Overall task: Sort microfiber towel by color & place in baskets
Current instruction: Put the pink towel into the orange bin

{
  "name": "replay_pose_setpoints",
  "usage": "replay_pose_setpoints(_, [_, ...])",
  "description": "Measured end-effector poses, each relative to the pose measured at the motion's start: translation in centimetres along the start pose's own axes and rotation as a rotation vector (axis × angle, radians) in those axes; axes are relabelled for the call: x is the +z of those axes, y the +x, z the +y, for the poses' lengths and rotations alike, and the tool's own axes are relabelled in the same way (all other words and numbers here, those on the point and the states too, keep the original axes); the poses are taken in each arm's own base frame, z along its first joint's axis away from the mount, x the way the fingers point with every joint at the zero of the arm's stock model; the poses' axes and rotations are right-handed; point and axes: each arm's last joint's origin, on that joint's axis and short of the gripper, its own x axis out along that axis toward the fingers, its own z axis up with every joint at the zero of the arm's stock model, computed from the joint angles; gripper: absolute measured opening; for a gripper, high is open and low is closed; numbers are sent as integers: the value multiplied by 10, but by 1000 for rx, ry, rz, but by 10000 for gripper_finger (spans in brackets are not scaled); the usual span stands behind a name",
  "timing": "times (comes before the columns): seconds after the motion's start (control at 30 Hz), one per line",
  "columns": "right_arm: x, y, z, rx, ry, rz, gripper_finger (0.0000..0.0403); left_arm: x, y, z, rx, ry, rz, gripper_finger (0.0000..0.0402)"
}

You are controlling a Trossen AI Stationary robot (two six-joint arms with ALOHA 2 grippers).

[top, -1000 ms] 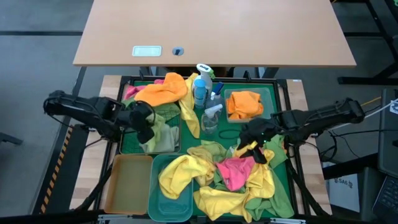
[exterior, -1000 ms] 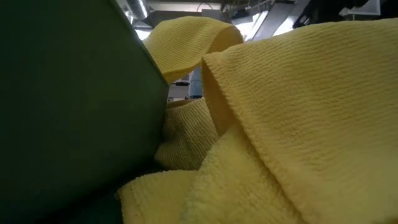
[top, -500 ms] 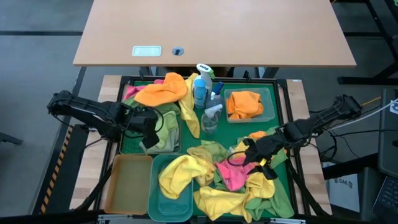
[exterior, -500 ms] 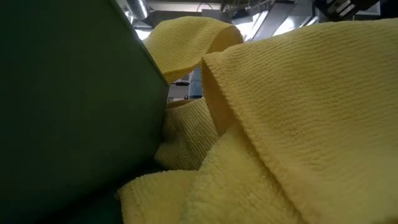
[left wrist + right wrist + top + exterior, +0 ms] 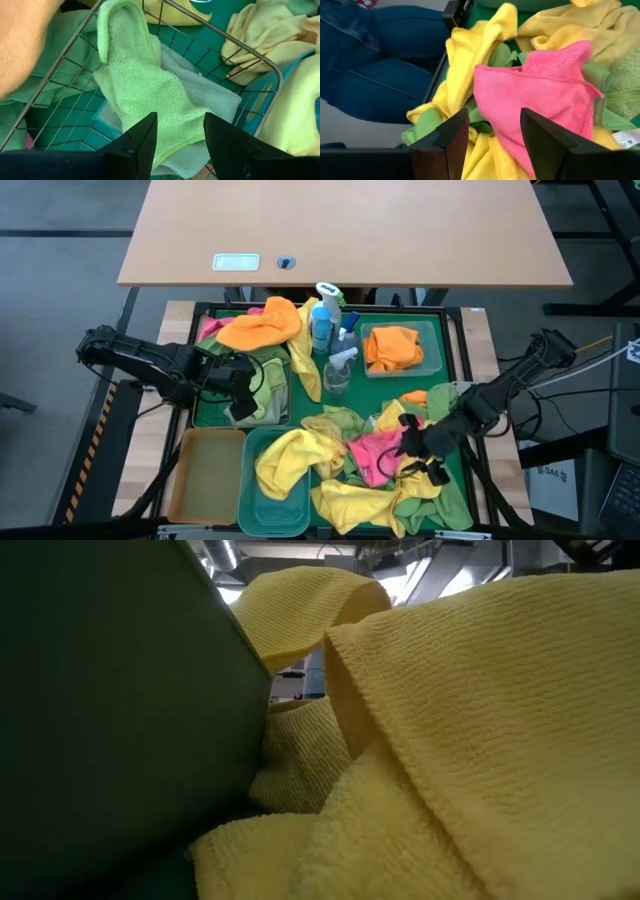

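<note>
My left gripper [image 5: 238,395] [image 5: 179,125] hangs open over the wire-mesh basket [image 5: 262,392], where a light green towel [image 5: 145,100] lies draped on a paler one. My right gripper [image 5: 415,458] [image 5: 492,142] is open above a pink towel [image 5: 540,95] that rests on the heap of yellow and green towels [image 5: 370,480] in the near part of the green tray [image 5: 452,330]. A yellow towel [image 5: 285,460] hangs over the teal basket [image 5: 262,510]. An orange towel [image 5: 392,345] fills the clear basket [image 5: 432,350]. The amber-tan basket [image 5: 205,472] holds nothing.
Three spray bottles [image 5: 325,320] [image 5: 338,370] stand mid-tray. An orange towel [image 5: 262,328] and a pink one [image 5: 210,328] lie at the far left, a small orange one [image 5: 415,397] by my right arm. A person's jeans [image 5: 370,60] show beyond the tray. Yellow cloth [image 5: 480,740] blocks the low view.
My right arm has swung toward the table's near edge, bringing its gripper from the tray's right middle to above the pink towel and baring the small orange towel behind it. Only the light green towel in the wire-mesh basket has moved.
</note>
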Motion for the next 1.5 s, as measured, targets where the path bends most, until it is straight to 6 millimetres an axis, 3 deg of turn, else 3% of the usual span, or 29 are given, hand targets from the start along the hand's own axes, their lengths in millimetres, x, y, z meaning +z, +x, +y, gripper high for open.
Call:
replay_pose_setpoints(0.2, [-6,27,11,-28,-40,70,179,0,0,0,0,-1,-1,155])
replay_pose_setpoints(0.43, [-13,58,9,-140,-72,147,179,1,0,-1,-6,-3,-6,155])
replay_pose_setpoints(0.67, [-17,73,7,-170,-100,196,152,1,0,-1,-11,-5,-11,155])
replay_pose_setpoints(0.97, [-17,72,6,-181,-104,196,10,11,-1,-11,-112,-48,-105,155])
replay_pose_setpoints(1.2, [6,51,11,-186,-140,156,22,18,-4,-21,-250,-12,-157,155])
replay_pose_setpoints(1.5, [51,14,3,-319,-272,93,10,37,-19,-47,-403,112,-480,155])
